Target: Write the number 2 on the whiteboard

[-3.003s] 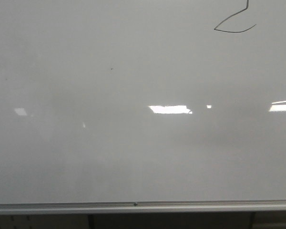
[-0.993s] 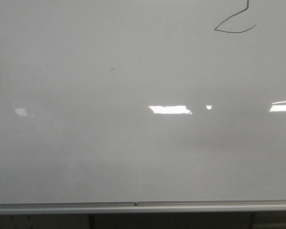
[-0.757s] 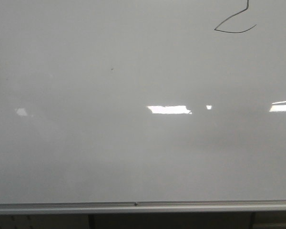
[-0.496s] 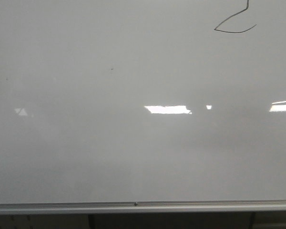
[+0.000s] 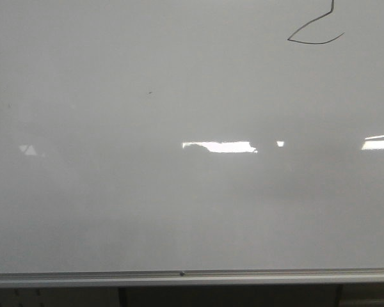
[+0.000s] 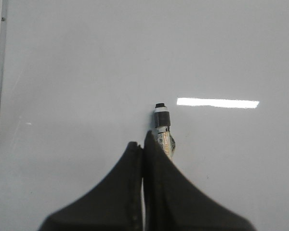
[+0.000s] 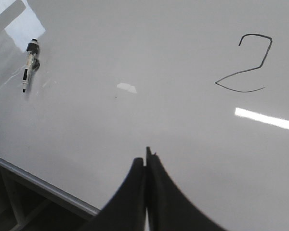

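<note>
Whiteboard (image 7: 135, 43): rigid, slick, nothing to grasp; number 2 (image 7: 244, 65) done, well beyond the empty, pressed-together right claw (image 7: 145, 161). Left claw (image 6: 143, 147) together, marker (image 6: 162, 126) just beyond.

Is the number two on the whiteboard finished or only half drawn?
Finished. In the right wrist view the number 2 shows its top hook, diagonal and curved base on the whiteboard; the front view cuts off its top.
</note>
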Controlling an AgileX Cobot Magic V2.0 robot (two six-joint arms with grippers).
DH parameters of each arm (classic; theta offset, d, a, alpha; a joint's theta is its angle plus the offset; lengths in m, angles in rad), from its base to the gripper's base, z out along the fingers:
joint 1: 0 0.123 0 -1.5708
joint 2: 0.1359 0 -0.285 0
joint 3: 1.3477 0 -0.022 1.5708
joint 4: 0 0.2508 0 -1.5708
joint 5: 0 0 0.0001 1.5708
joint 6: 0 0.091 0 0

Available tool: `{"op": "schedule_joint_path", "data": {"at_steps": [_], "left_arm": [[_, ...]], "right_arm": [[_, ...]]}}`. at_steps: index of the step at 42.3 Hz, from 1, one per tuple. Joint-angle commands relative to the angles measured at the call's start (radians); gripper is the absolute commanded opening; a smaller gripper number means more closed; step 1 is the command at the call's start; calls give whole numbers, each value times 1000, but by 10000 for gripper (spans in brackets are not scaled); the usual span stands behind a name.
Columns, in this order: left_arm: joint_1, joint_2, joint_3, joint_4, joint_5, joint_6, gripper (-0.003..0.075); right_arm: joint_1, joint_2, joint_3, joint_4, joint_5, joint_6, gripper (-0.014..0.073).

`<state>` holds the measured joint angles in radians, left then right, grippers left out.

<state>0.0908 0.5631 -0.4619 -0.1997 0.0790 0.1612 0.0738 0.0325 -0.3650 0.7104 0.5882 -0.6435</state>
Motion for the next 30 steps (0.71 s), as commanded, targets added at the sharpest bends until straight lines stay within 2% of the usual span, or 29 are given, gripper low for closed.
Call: {"op": "schedule_joint_path", "data": {"at_steps": [1, 9, 12, 16, 30], "left_arm": [[-3, -1, -29, -11, -86, -2, -19], [-3, -1, -23, -14, -86, -5, -20], [-4, -21, -5, 68, -79, -21, -19], [-10, -87, 34, 200, -48, -54, -19], [-101, -387, 278, 207, -60, -91, -20]], "right_arm": [[-4, 12, -21, 30, -59, 0, -116], [-4, 12, -21, 30, -59, 0, -116], [-4, 12, -21, 30, -59, 0, -116], [-4, 12, -21, 30, -59, 0, -116], [-4, 12, -21, 30, -59, 0, -116]]}}
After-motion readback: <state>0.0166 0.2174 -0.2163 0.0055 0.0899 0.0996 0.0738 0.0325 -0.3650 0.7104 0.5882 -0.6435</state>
